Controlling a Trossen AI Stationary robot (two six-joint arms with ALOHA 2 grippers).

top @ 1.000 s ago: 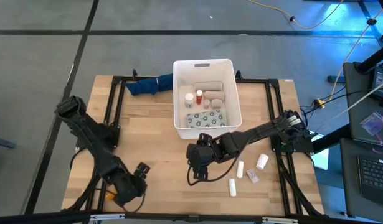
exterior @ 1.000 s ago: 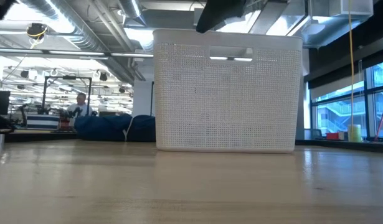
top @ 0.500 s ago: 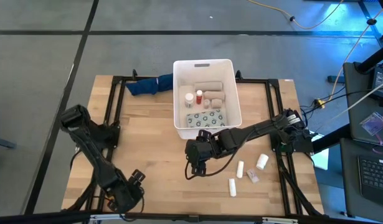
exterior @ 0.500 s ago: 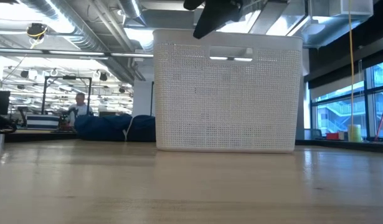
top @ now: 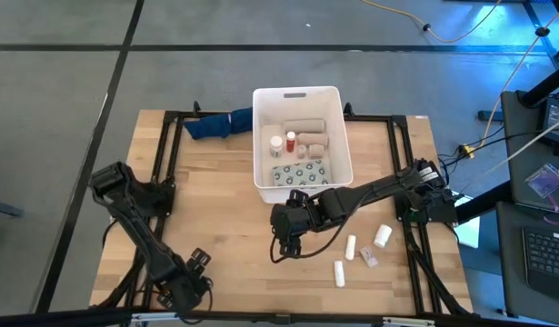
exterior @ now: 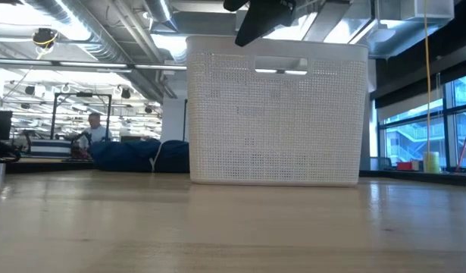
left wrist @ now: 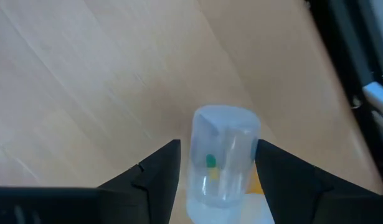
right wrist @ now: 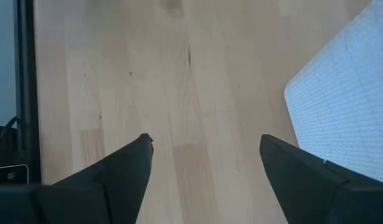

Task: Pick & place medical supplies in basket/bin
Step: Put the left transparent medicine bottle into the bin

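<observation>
Two grippers: left gripper [left wrist: 216, 168] at the table's near-left corner, fingers straddling a clear pill bottle [left wrist: 222, 158], contact unclear. Right gripper [right wrist: 207, 168] spread, empty, hanging beside the white bin [top: 297, 141].

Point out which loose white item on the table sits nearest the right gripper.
The white tube standing closest to the right gripper; the other tube and the white bottle lie farther off.

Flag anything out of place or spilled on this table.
Nothing spilled. Four white supplies lie loose on the table outside the bin; a dark blue cloth sits bunched beside it.
</observation>
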